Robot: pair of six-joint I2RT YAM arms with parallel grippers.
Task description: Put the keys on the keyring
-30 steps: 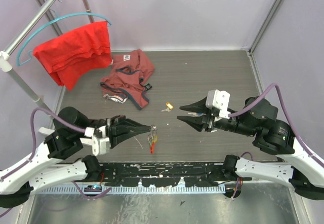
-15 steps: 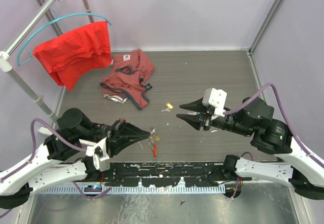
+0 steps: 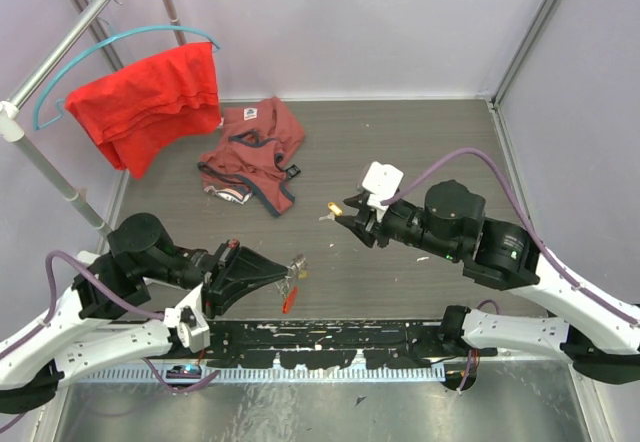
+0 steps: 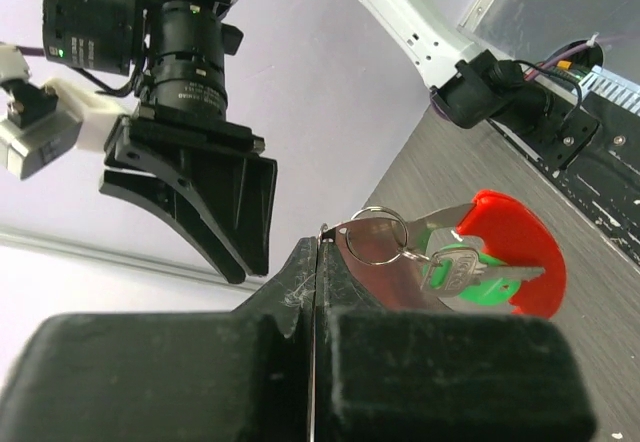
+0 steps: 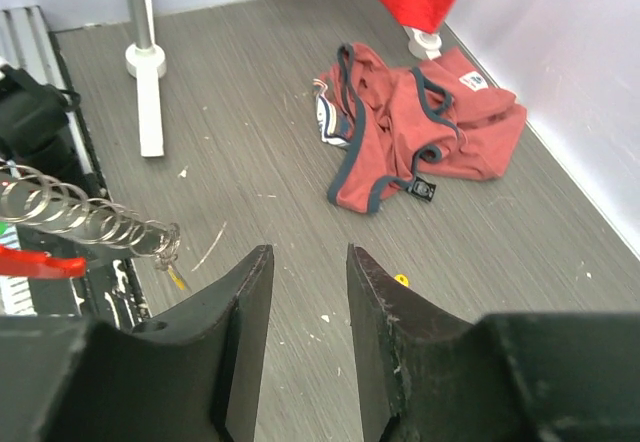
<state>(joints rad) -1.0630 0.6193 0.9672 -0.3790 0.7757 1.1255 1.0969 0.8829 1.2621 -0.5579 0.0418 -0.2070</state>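
**A:** Left hand (image 3: pixel 287 270), what state?

**B:** Fingers pressed tight together. They pinch the keyring (image 4: pixel 378 236) by its thin silver loop, right at the tips. It is held up off the table (image 3: pixel 420 152), over the near edge, left of centre.

**A:** What hangs from the loop?

**B:** The red tag (image 4: pixel 512 254), flat and oval, dangles on the far side of the fingers. A green-headed key (image 4: pixel 462 268) lies against the tag, next to the loop. From above, the tag hangs just below the fingertips.

**A:** Right hand (image 5: pixel 307 257)?

**B:** Fingers apart with a clear gap and nothing between them. It points toward the left hand across the middle of the table, and the two hands are apart.

**A:** Any loose keys?

**B:** One yellow-headed key (image 3: pixel 332 208) lies flat on the table, just beside the right fingertips in the top view. I cannot tell whether they touch it. In the right wrist view it is only a small yellow speck to the right of the fingers.

**A:** Anything else around?

**B:** A maroon garment (image 3: pixel 255 152) lies crumpled on the table at far left. A red cloth (image 3: pixel 150 97) is draped on a teal hanger (image 3: pixel 120 42) in the far-left corner. Both are well apart from the hands.
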